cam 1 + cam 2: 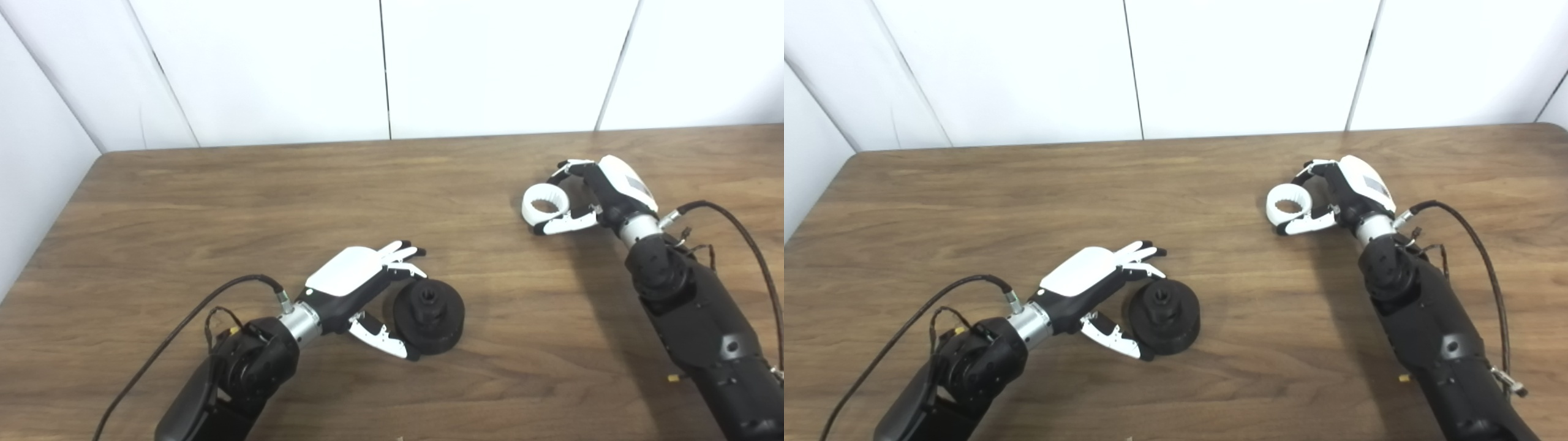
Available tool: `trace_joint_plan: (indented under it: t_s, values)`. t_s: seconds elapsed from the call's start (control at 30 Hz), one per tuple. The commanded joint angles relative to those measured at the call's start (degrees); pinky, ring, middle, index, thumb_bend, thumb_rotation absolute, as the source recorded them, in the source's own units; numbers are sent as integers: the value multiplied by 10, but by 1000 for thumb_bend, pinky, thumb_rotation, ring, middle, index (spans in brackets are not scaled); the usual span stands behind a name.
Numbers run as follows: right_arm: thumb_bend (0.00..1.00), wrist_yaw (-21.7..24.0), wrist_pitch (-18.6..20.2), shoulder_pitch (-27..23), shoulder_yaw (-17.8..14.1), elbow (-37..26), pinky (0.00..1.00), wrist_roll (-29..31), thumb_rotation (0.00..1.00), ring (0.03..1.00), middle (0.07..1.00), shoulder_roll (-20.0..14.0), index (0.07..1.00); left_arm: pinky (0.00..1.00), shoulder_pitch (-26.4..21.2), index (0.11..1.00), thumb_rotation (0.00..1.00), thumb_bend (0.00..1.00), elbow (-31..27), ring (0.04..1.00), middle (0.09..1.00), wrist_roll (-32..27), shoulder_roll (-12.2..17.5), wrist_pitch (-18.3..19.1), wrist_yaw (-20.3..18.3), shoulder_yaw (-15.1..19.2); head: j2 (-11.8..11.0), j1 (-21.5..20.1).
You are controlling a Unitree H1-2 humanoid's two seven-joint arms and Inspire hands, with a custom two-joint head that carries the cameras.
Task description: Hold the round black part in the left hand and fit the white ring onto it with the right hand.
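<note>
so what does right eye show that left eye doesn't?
Only the right eye view shows the wooden table's rounded far-right corner and a wall seam beyond it. Only the left eye view shows more of the left wall. Both show the left hand open around the round black part, fingers beside it, and the right hand at the white ring, grip uncertain.

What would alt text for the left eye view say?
On a wooden table, the robot's left hand is open beside a round black part that rests on the wood. Far to the right, its right hand pinches a white ring.
</note>
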Motion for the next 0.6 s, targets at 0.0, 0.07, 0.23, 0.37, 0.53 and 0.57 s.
trace_joint_plan:
  t_s: [0.0, 0.07, 0.23, 0.37, 0.53, 0.57]
  values:
    - [809, 2, -7, -15, -9, -37, 808, 5, 221, 923, 853, -6, 578, 883, -6, 706, 409, 806, 2, 1000, 968, 2, 3, 5, -7, -3, 1, 1]
    - [808, 11, 2, -10, -10, -55, 809, 7, 216, 924, 853, -6, 577, 884, -6, 706, 413, 806, 1, 1000, 968, 2, 2, 6, -7, -3, 2, 1]
    - [811, 36, 18, 0, -11, -97, 822, 11, 233, 926, 853, -7, 575, 873, -6, 706, 417, 808, 4, 1000, 967, 1, 1, 3, -5, -4, 3, 1]
    - [817, 50, 26, 8, -12, -126, 825, 12, 237, 922, 848, -6, 569, 882, -6, 706, 417, 808, 7, 1000, 967, 3, 1, 4, -3, -5, 5, 1]
    - [823, 69, 40, 24, -11, -175, 828, 12, 230, 917, 837, -4, 562, 883, -7, 706, 425, 805, 9, 1000, 967, 5, 0, 4, -3, -7, 5, 3]
    - [824, 75, 45, 28, -11, -189, 829, 12, 229, 917, 836, -3, 561, 884, -7, 707, 424, 805, 10, 1000, 968, 5, 0, 5, -3, -7, 6, 3]
